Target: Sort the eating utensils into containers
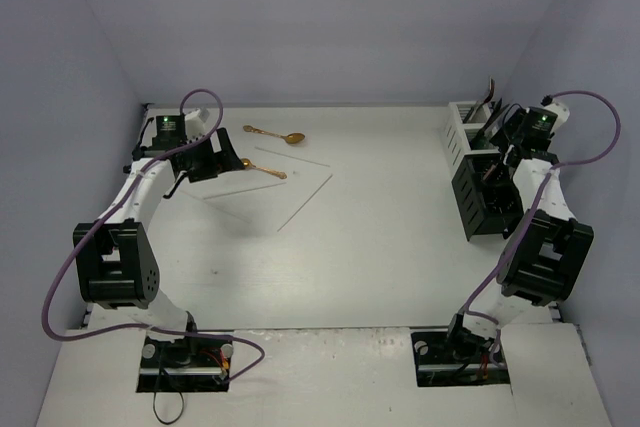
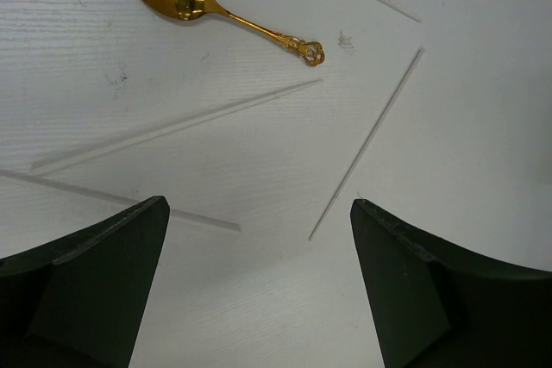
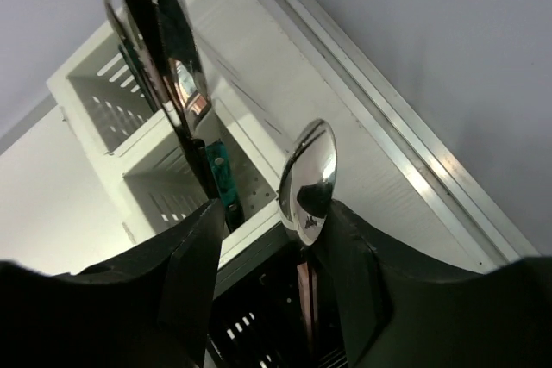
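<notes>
My left gripper [image 1: 203,162] is open and empty, hovering over the table's far left. In the left wrist view its jaws [image 2: 259,208] stand wide apart above several pale chopsticks [image 2: 181,122], with a gold spoon [image 2: 198,2] just beyond. The top view shows that spoon [image 1: 262,169], a second gold spoon [image 1: 277,135] and the chopsticks [image 1: 305,202]. My right gripper [image 1: 508,142] hovers over the black container [image 1: 485,197]. Its jaws [image 3: 276,213] are apart around a pink-handled silver spoon [image 3: 309,170] standing in the black container [image 3: 250,265], beside the right finger.
The white container [image 1: 463,127] stands behind the black one at the far right, near the wall. In the right wrist view it [image 3: 95,92] holds black-handled knives [image 3: 172,32] and a teal-handled piece [image 3: 217,170]. Purple cables loop off both arms.
</notes>
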### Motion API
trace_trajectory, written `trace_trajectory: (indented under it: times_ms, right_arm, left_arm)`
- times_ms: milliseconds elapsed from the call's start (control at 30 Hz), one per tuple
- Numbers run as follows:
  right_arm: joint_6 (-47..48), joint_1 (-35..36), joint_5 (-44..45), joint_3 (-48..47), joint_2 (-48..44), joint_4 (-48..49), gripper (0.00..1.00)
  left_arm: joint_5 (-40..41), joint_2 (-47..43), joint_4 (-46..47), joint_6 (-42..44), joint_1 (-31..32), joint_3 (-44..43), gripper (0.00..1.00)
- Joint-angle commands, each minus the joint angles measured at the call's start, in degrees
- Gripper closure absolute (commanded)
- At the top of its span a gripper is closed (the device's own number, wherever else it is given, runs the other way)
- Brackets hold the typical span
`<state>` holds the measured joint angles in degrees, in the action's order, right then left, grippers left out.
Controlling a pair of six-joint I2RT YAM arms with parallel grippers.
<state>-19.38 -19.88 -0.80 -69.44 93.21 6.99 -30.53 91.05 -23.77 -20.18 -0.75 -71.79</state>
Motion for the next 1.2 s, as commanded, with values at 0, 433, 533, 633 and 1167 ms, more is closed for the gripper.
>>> trace_trajectory:
  times_ms: [0,433,533,633,1167]
  right_arm:
    - [0.5,0.5,-3.0,-4.7,-3.7,1.7,0.49]
    - [18.8,16.6,-4.8,-5.8,-16.9,2.4,0.53]
    - [24.0,19.4,-6.8,-4.1,-18.0,2.8,0.57]
    - [26.9,21.3,-10.5,-2.0,-19.5,2.8,0.59]
    - [32.4,21.8,-16.3,2.1,-24.4,2.6,0.66]
  left_arm:
    - [3.0,-2.1,1.9,0.2,0.2,-3.1,0.15]
    - [25.3,9.6,-5.5,9.4,6.7,-20.0,0.29]
    - [13.0,14.2,-5.2,20.4,8.1,-23.8,0.29]
    - [0.5,17.1,-5.5,34.0,8.8,-27.6,0.29]
    - [-10.0,32.8,-36.5,93.5,9.8,-42.4,0.42]
